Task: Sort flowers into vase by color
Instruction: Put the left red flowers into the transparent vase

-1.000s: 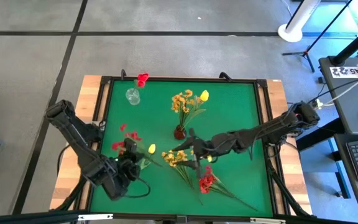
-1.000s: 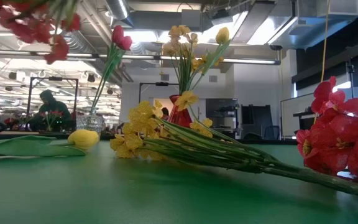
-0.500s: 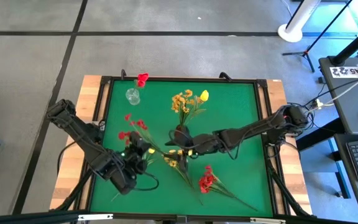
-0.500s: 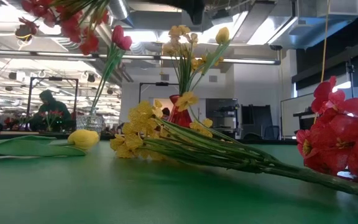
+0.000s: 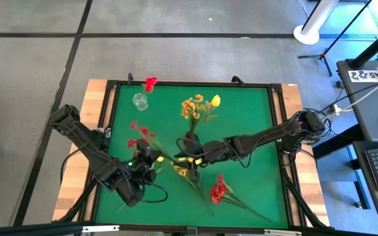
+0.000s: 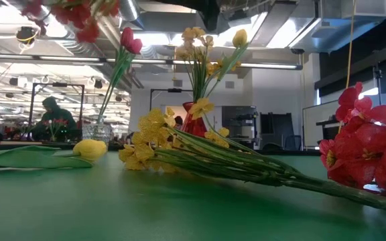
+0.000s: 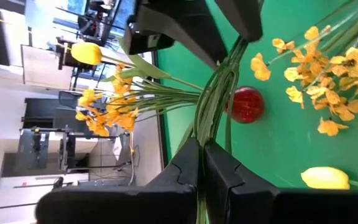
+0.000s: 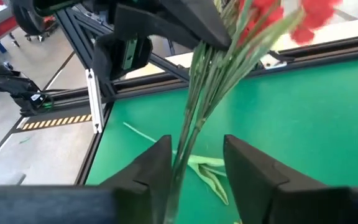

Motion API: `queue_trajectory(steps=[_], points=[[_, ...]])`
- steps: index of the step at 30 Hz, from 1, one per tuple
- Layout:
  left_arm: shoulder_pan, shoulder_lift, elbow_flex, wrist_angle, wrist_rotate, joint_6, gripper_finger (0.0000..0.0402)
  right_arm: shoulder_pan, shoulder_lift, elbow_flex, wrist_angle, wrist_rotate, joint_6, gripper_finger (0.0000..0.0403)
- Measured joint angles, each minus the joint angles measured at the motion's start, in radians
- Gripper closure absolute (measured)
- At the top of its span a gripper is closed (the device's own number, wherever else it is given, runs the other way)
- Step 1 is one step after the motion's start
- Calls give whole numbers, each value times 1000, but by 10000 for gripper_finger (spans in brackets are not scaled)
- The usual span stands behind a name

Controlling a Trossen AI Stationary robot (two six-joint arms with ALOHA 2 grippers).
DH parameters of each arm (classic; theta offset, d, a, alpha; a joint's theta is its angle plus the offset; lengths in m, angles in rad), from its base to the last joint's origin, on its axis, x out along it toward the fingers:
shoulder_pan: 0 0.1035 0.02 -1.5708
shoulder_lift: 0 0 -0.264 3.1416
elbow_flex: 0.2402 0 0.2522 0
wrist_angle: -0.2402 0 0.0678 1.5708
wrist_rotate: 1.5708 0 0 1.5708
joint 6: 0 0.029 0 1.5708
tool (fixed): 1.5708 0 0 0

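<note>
Green table [image 5: 254, 118] holds two vases far side: clear vase [image 5: 140, 101] with a red tulip far left, red vase [image 5: 189, 139] with yellow flowers mid. High view shows both arms meeting mid-table. Left gripper [image 7: 201, 163] is clamped tight on the red spray [image 5: 138, 134] stems, lifted, blossoms pointing far-left, stems running toward the right gripper [image 8: 194, 163]. The right wrist view shows those fingers partly spread, straddling the same stems; contact unclear. Low view shows yellow spray [image 6: 154, 137] and another red spray [image 6: 357, 144] lying flat.
</note>
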Motion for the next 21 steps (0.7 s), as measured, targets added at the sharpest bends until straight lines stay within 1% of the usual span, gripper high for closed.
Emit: queue_trajectory(steps=[7,9,12,13,16,19,21], points=[[0,0,0,45,-31,23,401,0,0,0,-19,-2,18,314],[0,0,0,48,-34,23,402,1,0,0,-21,-2,10,336],[1,0,0,49,-35,23,401,2,0,0,-22,0,-14,382],[0,0,0,49,-35,23,401,1,0,-1,-24,1,-26,390],[0,0,0,49,-35,19,401,0,0,-1,-23,2,-31,388],[-3,0,0,49,-48,17,388,0,0,-1,-23,7,-35,393],[-17,0,0,49,-94,16,377,0,0,-1,-19,9,-48,398]])
